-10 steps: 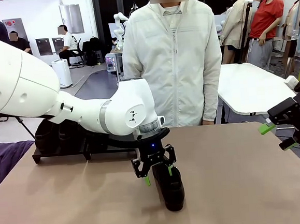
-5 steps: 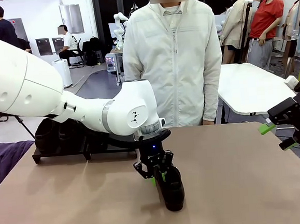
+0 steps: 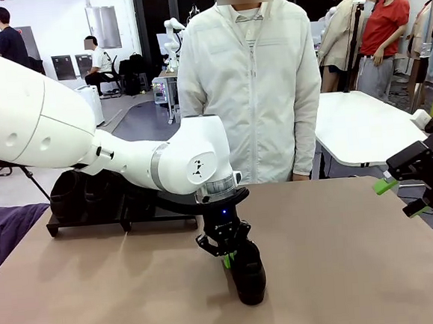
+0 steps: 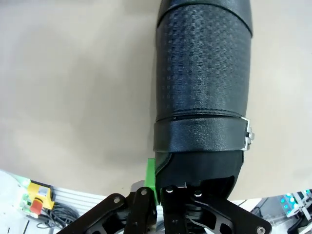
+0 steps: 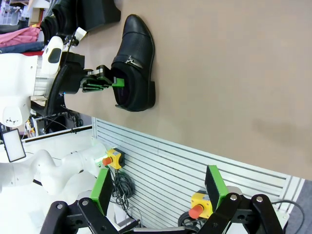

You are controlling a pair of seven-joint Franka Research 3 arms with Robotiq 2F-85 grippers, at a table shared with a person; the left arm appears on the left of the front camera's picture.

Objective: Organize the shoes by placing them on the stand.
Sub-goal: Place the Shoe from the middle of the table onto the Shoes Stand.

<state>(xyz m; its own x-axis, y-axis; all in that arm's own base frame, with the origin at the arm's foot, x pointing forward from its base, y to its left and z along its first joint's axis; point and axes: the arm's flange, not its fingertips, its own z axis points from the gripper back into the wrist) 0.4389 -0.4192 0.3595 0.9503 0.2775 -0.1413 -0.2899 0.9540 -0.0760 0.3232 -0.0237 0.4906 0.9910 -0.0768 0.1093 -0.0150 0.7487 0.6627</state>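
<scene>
Since a second ago the left claw point(image 3: 228, 256) has closed from wide open onto the rim of the shoe point(image 3: 245, 271) standing mid-table point(image 3: 344, 264), while the right claw point(image 3: 407, 196) hangs wide open and empty at the right edge.

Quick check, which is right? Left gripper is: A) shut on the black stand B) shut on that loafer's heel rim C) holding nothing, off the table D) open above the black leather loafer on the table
B: the left gripper is shut on the heel rim of the black leather loafer lying on the tan table; the right wrist view shows the same grip.
</scene>
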